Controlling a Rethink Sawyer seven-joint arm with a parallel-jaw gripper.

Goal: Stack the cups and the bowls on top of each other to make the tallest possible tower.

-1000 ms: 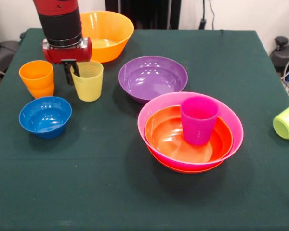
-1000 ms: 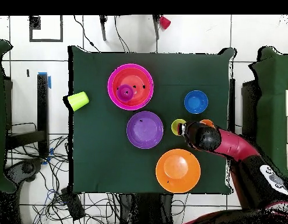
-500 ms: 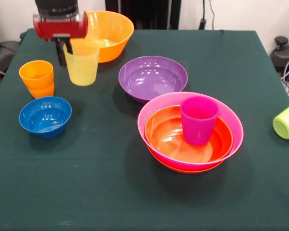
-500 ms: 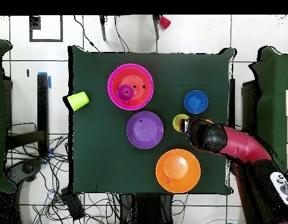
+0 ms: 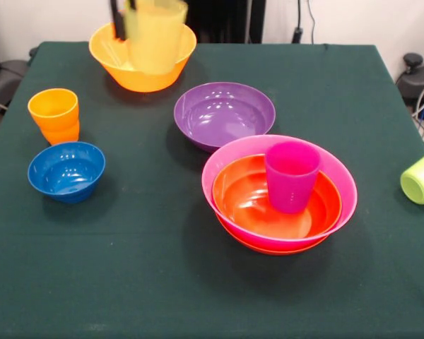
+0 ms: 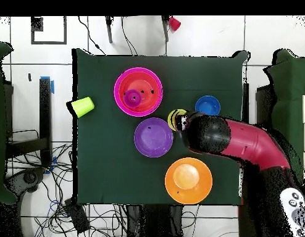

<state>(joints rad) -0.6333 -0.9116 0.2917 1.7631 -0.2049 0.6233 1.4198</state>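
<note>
Gripper (image 5: 125, 15) was clamped on the yellow cup (image 5: 155, 35), one dark finger (image 5: 116, 20) outside its rim, cup held clear of the table (image 5: 162, 282) and blurred in front of the yellow-orange bowl (image 5: 120, 67); overhead it showed between the purple bowl (image 5: 224, 115) and blue bowl (image 5: 66, 171). The tower (image 5: 279, 194) was a red-orange bowl (image 5: 254, 201) nested in the pink bowl (image 5: 230, 157), with the purple cup (image 5: 291, 175) upright inside. Orange cups (image 5: 54, 115) sat stacked just beside the blue bowl; the lime green cup (image 5: 422, 176) lay tipped at the table's edge.
</note>
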